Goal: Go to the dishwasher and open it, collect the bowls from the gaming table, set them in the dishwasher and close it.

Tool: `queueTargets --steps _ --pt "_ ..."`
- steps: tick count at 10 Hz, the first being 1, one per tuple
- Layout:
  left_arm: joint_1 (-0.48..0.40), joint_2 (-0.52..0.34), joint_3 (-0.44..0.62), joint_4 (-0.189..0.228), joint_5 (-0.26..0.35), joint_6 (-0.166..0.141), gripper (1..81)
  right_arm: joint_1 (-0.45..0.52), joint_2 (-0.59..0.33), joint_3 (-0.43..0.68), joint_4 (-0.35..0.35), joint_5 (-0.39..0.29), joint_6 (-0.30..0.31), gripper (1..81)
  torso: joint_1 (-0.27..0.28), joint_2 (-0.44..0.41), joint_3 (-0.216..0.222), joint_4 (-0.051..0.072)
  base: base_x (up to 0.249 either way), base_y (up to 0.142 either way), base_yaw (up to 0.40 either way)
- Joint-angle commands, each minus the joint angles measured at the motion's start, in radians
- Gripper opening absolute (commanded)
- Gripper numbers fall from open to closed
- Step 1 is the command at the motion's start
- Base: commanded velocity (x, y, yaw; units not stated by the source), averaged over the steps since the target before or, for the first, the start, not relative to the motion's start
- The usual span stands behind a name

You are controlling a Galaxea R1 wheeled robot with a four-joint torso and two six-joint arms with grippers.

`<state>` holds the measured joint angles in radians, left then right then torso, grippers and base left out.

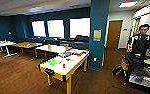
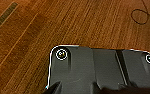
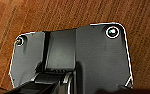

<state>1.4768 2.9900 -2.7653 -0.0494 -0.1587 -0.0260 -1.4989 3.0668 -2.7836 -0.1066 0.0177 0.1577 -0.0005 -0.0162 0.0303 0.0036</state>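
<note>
The gaming table, with a pale cream top and a yellow edge, stands in the middle of the head view, a short way ahead of me on the wooden floor. A lime green bowl sits on its near half. Beside it lie small items, among them a red one, and red and green paddles lie at the far end. I cannot make out the pale bowl. The dishwasher is out of view. Both wrist views look down past my dark plates onto brown floorboards.
A teal pillar rises just right of the table. A person stands at the right behind a dark cart. Wooden tables and a white table stand at the back left. A cable loop lies on the floor.
</note>
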Motion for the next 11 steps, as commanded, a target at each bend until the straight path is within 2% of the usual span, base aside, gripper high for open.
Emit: queueTargets --steps 1,5,11 --pt "-0.060 -0.005 -0.005 0.005 0.033 0.003 81.1 0.064 0.005 0.001 -0.001 -0.047 0.000 81.1 0.001 0.000 0.000 0.000 0.090 0.000 0.000" --pt "-0.060 -0.006 -0.005 0.003 0.033 0.003 81.1 0.064 0.005 0.001 -0.001 -0.047 0.000 81.1 0.001 0.000 0.000 0.000 0.114 0.000 0.000" --pt "-0.060 -0.006 -0.005 0.002 0.033 0.003 81.1 0.062 0.005 0.001 -0.002 -0.047 0.000 81.1 0.002 0.000 0.000 0.000 0.118 0.116 0.000"
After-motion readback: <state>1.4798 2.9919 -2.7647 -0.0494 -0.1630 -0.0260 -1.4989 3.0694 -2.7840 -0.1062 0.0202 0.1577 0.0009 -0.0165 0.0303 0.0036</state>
